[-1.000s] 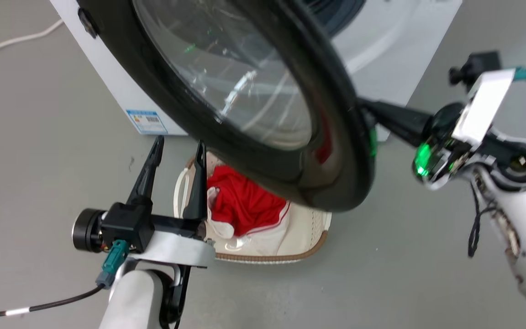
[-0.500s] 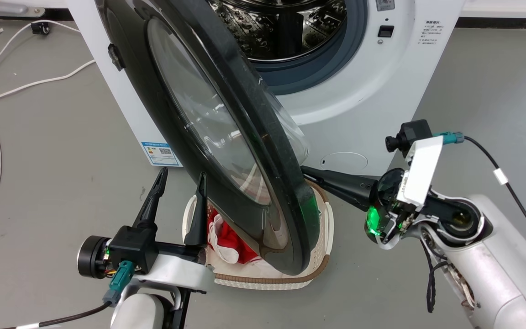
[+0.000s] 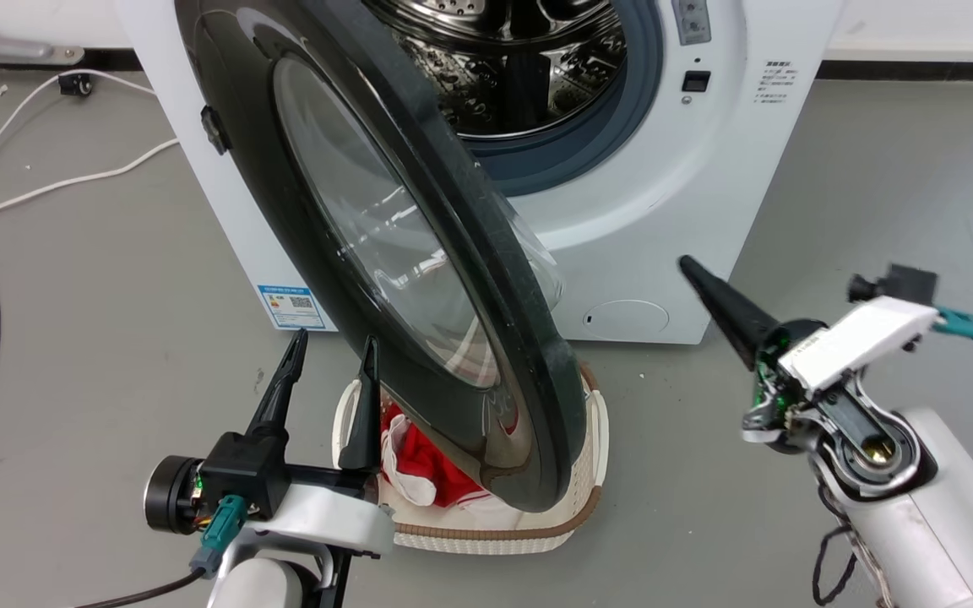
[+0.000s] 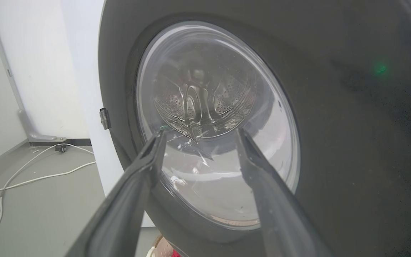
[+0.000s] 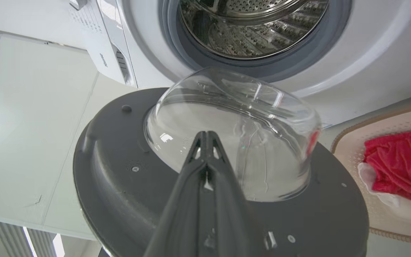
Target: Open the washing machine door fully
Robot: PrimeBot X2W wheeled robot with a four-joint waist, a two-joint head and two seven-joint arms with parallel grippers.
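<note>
Door's roughly halfway: the washing machine door (image 3: 385, 253) sticks out edge-on from the washing machine (image 3: 664, 211). Right gripper (image 3: 686, 264), fingers together, sits clear on its right. Left gripper (image 3: 334, 338) is spread and empty near the outer face. I'd say it needs another push leftward on the inner side.

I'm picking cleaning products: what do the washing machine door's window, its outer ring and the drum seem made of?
The washing machine door's window looks like clear glass: see-through, with bright glints. Its outer ring is probably glossy black plastic, given its reflections. The drum looks like polished perforated steel.
</note>
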